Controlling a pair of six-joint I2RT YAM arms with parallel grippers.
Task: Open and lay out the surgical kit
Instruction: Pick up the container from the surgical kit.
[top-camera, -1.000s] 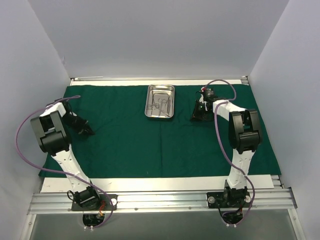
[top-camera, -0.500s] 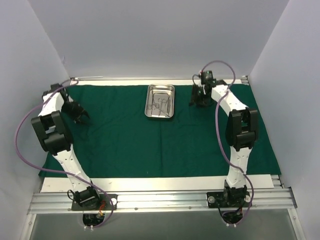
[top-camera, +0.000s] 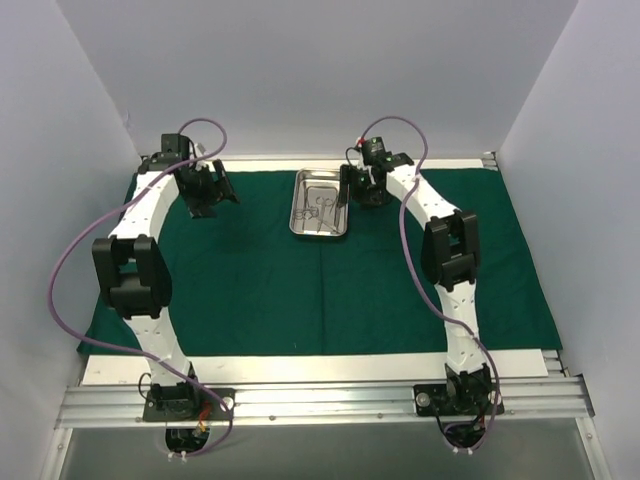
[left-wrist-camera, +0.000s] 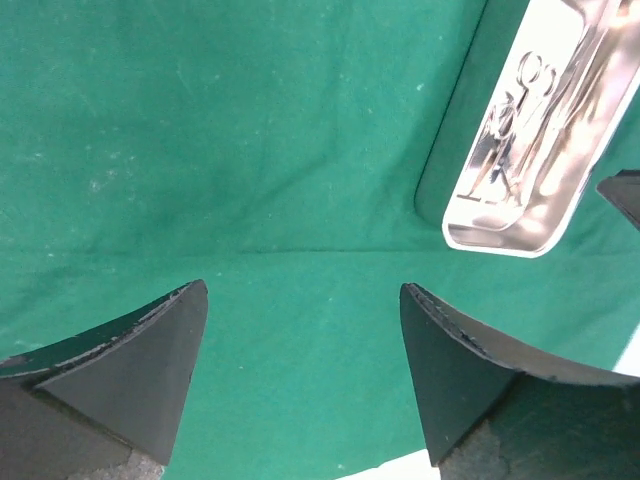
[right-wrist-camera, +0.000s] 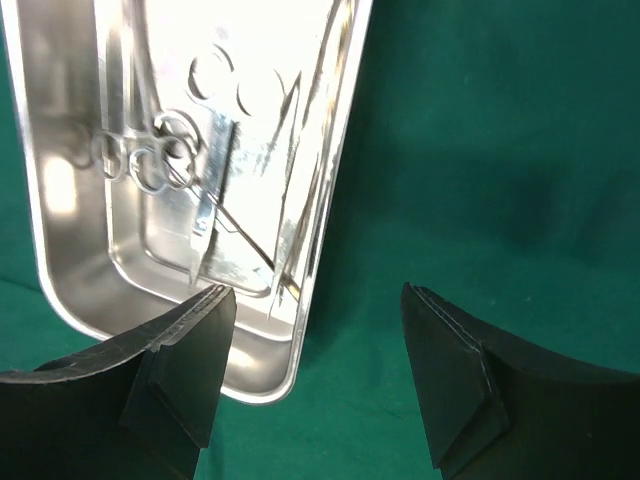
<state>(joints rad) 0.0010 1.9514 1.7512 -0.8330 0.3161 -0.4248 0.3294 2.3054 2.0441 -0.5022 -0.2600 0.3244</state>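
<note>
The dark green cloth lies spread flat over the table. On it at the back middle stands the small steel tray, with thin ring-handled instruments lying inside. My left gripper hangs open over bare cloth left of the tray; nothing is between its fingers. My right gripper is open at the tray's right side. It straddles the tray's rim, one finger over the tray's corner and the other over the cloth. The instruments lie loose.
White walls close in on the left, right and back. A bare white strip of table and the aluminium rail with both arm bases lie at the near edge. Purple cables loop from both arms.
Both arms have swung from the cloth's sides toward the back and inward to the tray. Both grippers, shut a second ago, now stand open.
</note>
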